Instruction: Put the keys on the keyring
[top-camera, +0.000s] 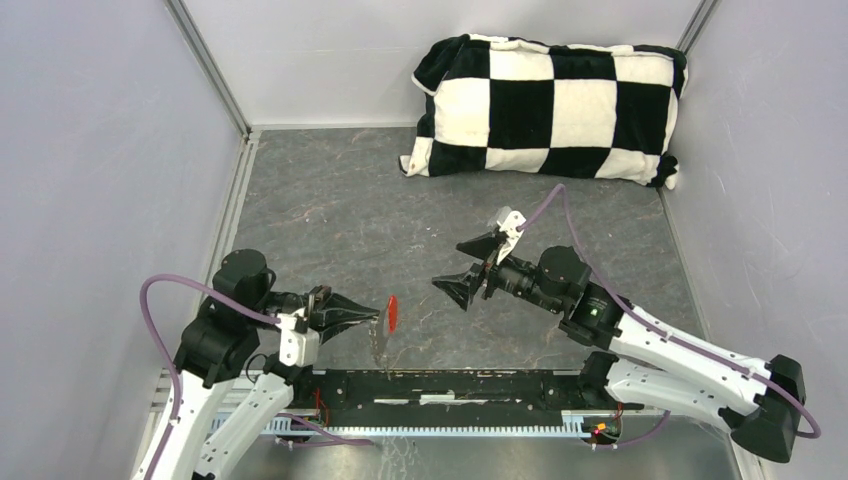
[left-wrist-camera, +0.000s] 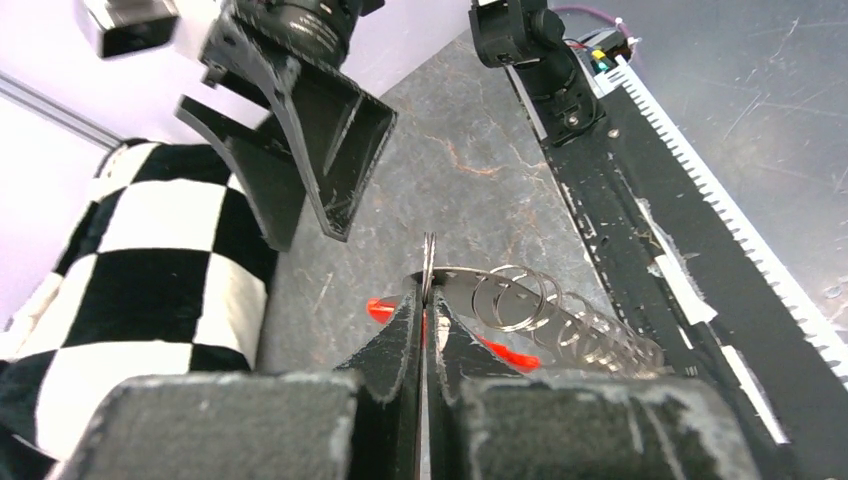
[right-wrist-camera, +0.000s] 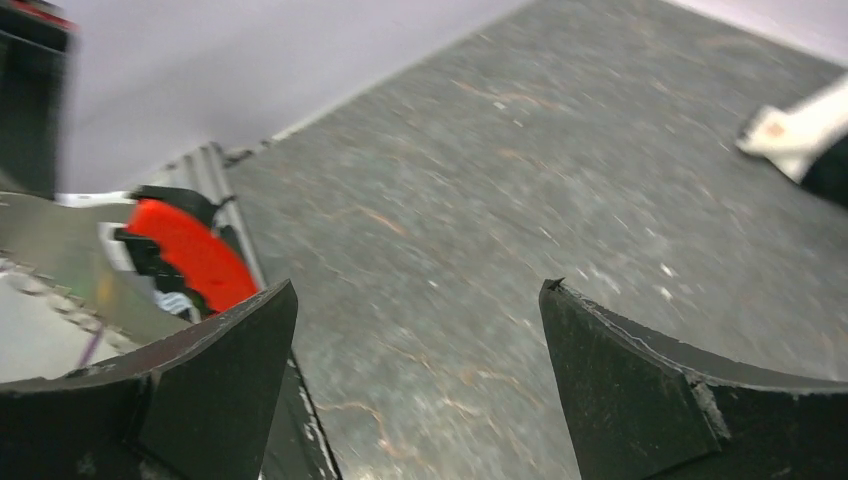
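Over the grey table (top-camera: 330, 200), in the top view, we see the left claw (top-camera: 372, 318) pinched shut, its tips touching the keyring (top-camera: 378, 345). The red fob (top-camera: 392, 312) stands just past the tips, and the silver rings trail from the tips toward the black rail (top-camera: 450, 385) at the near edge. The right claw (top-camera: 462, 265) is spread wide, apart from the keyring and to its right, pointing toward it. A checkered pillow (top-camera: 545, 105) lies at the far side, well apart from both claws

From the left wrist, we look along the left claw (left-wrist-camera: 427, 300), whose fingers are closed narrow on one thin ring standing edge-on between them. The rest of the keyring (left-wrist-camera: 520, 305) runs off to the right of the tips as a row of overlapping silver rings. The red fob (left-wrist-camera: 510, 355) shows in patches on both sides of the fingers. The right claw (left-wrist-camera: 290, 150) hangs beyond, wide, with the checkered pillow (left-wrist-camera: 150, 270) to the left and the black rail (left-wrist-camera: 640, 260) to the right

From the right wrist, the picture is blurred. We see the right claw (right-wrist-camera: 420, 290) gaping, with bare table (right-wrist-camera: 500, 180) between its fingers (right-wrist-camera: 230, 390). The red fob (right-wrist-camera: 190, 255) sits to the left, outside the gap and just above the left finger
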